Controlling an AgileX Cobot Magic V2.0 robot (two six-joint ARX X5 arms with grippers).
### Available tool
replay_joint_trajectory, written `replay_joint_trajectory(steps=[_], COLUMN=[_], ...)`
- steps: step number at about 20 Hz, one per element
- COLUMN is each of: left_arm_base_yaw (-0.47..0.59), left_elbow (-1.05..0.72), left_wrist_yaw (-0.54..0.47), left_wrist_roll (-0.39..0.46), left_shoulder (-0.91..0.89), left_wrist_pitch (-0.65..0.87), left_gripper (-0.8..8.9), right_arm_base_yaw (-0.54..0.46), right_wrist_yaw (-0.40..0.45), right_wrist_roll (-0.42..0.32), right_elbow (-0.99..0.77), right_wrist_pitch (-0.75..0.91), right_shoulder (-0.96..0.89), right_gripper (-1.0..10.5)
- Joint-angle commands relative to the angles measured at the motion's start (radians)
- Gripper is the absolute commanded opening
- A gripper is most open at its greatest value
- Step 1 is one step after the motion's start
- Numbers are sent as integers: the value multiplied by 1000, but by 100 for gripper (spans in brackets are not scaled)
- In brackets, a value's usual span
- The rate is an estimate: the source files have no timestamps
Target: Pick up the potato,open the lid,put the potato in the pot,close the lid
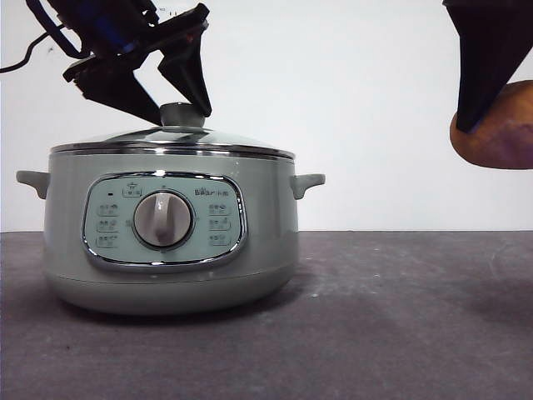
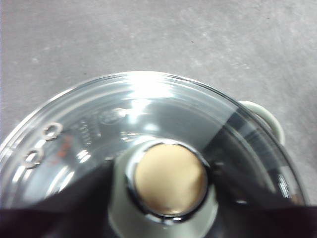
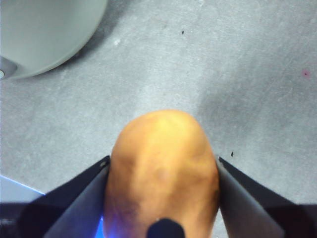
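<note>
Plain white wall [image 1: 375, 100] filling the backdrop, 9 through 3 o'clock. Grey, faintly speckled tabletop [image 1: 400, 317] spreading across 6 o'clock, catching soft shadows.

Potato [image 1: 498, 129] cut off (front view's right edge).

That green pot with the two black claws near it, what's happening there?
The right gripper holds the potato in the air beside the pot. The left gripper has its jaws either side of the knob of the lid, which sits closed on the pot. The potato is not yet inside.
</note>
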Motion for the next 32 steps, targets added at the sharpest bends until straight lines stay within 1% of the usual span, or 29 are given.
replay_joint_trajectory(steps=[1,5,9,10,14,15,17,19,21,22,25,27,29,32], left_arm_base_yaw=[-5,-5,-5,-5,-5,-5,-5,-5,-5,-5,-5,-5,-5,-5], left_elbow=[2,2,2,2,2,2,2,2,2,2,2,2,2,2], left_wrist_yaw=[9,8,1,-7,-34,-50,-77,-80,-104,-109,-134,-164,-178,-177], left_wrist_roll=[13,13,49,63,65,66,94,94,94,94,90,90,87,86], left_shoulder=[1,1,-42,-69,-215,-259,-369,-493,-608,-651,-792,-864,-914,-939], left_wrist_pitch=[1,8,48,63,94,94,88,56,8,-13,-83,-130,-173,-210], left_gripper=[-15,-9,-9,-9,-9,-9,-9,-9,-9,-9,-9,-9,-9,-9], right_arm_base_yaw=[0,0,0,0,2,1,1,2,4,10,42,74,110,156], right_wrist_yaw=[5,4,3,3,-8,-21,-95,-164,-243,-269,-268,-268,-267,-264], right_wrist_roll=[0,0,0,0,6,6,6,7,7,6,-13,-41,-83,-154], right_elbow=[0,0,0,0,9,17,35,64,119,150,277,377,491,679], right_wrist_pitch=[8,29,97,124,229,250,318,366,373,374,371,361,332,267], right_shoulder=[-2,-2,-2,-2,-2,-2,6,26,76,107,238,338,449,635], right_gripper=[-7,-7,-8,-8,-8,-8,-9,-10,-11,-11,-11,-11,-11,-11])
